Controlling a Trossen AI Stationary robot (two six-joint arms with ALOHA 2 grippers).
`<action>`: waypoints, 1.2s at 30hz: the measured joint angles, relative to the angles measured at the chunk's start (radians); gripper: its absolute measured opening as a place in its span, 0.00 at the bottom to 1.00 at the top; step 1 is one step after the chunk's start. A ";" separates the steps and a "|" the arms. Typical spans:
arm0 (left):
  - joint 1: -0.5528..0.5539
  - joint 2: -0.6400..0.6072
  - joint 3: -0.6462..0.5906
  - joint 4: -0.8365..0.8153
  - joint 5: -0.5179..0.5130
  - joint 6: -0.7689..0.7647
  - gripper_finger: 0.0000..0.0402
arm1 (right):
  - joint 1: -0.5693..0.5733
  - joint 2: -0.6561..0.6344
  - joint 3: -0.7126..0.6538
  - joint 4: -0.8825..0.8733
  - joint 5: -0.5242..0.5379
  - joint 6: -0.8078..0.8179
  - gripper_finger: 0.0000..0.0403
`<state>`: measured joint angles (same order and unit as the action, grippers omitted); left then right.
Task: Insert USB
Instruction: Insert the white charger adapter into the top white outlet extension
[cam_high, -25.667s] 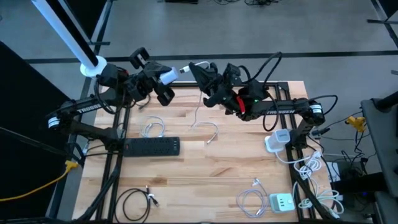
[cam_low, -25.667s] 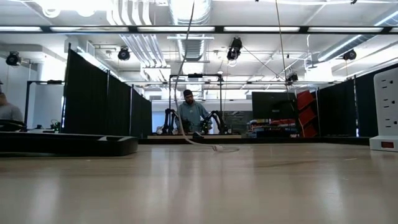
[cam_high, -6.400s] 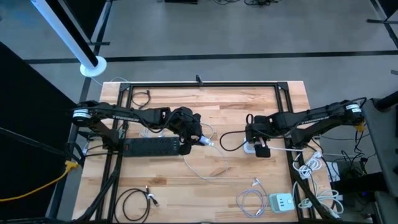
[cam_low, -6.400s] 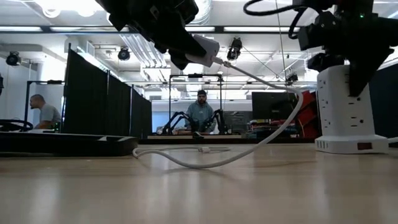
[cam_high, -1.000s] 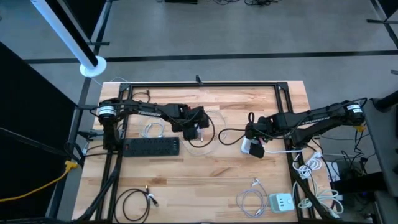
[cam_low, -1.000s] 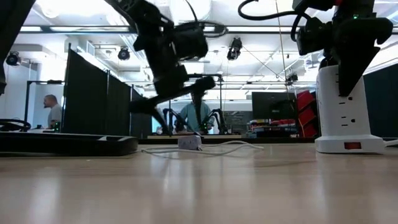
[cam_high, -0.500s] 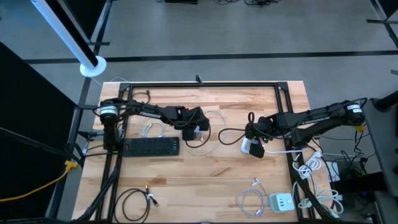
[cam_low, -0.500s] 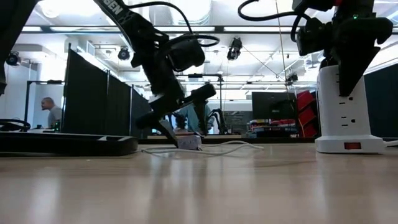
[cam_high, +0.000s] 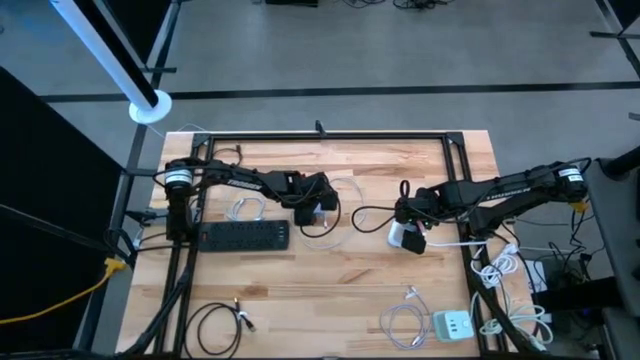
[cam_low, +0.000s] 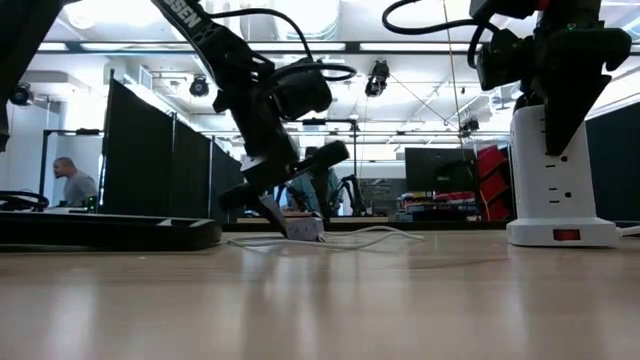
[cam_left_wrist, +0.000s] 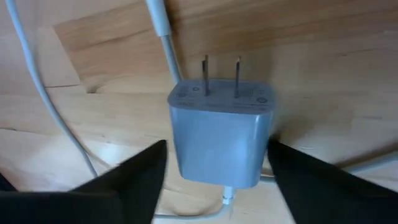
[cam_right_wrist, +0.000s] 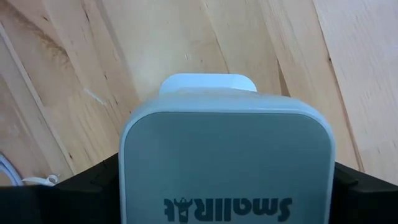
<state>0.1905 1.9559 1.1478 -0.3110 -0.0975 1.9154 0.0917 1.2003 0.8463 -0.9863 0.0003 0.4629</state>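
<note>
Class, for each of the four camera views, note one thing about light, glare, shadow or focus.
High view: even light, faint shadows on the table. Low view: ceiling lights glare, both arms show as dark silhouettes, near tabletop blurred. Left wrist view: charger fairly sharp, the dark fingers beside it soft. Right wrist view: power tower fills the lower middle, evenly lit, wood grain clear.

We see a table (cam_left_wrist: 348, 56) of pale wood planks, smooth with a soft sheen and fine dark grain. Between the left gripper's matt black fingers (cam_left_wrist: 124, 186) lies a charger (cam_left_wrist: 221, 137) of smooth, matt white plastic, with two thin bright metal prongs and a rubbery white cable (cam_left_wrist: 163, 37). Between the right gripper's dull black fingers (cam_right_wrist: 68, 193) sits a power tower (cam_right_wrist: 227, 155) of smooth, satin grey-white plastic.
</note>
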 joint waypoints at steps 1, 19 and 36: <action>0.000 0.000 0.000 -0.002 -0.005 -0.014 0.49 | 0.000 0.000 0.000 0.000 0.000 -0.001 0.73; -0.004 0.000 0.008 -0.040 0.068 -0.219 0.49 | 0.000 0.000 0.000 0.002 0.000 -0.011 0.73; -0.020 0.012 0.155 -0.454 0.121 -0.433 0.61 | 0.000 0.000 0.000 0.006 0.011 -0.039 0.73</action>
<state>0.1706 1.9675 1.3031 -0.7645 0.0236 1.4822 0.0921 1.2003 0.8467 -0.9801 0.0115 0.4237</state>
